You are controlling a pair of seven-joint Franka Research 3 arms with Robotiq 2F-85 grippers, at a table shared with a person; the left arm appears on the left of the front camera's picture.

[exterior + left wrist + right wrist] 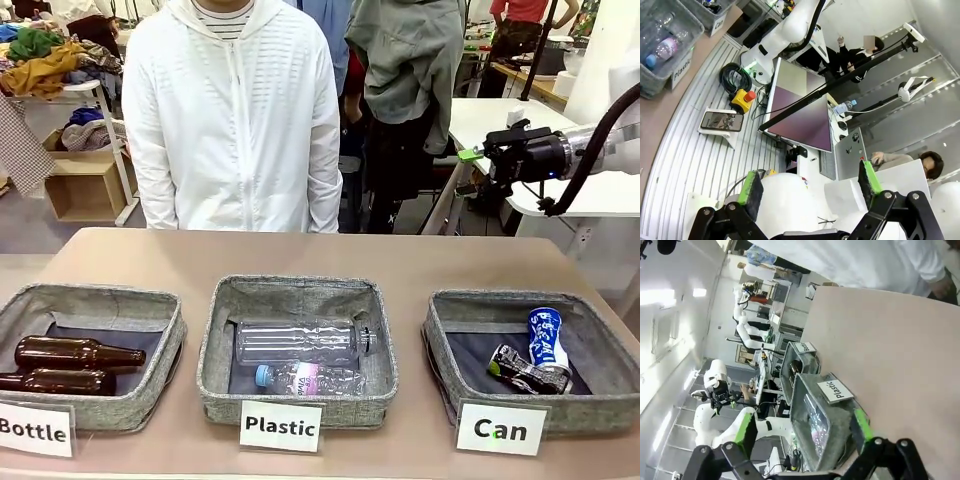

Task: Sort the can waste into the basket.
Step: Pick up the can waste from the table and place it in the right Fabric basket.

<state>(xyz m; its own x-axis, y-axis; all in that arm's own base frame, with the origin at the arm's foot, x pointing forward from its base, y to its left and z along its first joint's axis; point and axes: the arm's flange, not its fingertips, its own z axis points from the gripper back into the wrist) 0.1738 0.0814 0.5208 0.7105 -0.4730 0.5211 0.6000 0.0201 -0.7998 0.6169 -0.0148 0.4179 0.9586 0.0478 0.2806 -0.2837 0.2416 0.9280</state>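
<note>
On the counter (400, 260), three grey woven baskets stand in a row before a person in a white hooded jacket (232, 110). The left basket (90, 310), carded "Bottle", holds two brown glass bottles (75, 352) lying side by side. The middle basket (297, 295), carded "Plastic", holds two clear plastic bottles (300, 342). At the right, the basket (455, 335) carded "Can" holds both cans: the blue-and-white can (546, 337) leans against the crushed black-and-silver can (525, 370) on the dark lining. Above and well apart from it, the right end effector (472, 155) hangs in the air, its green-padded fingers spread with nothing between them. The left end effector (810, 187) is likewise spread wide and empty, aimed away from the counter.
</note>
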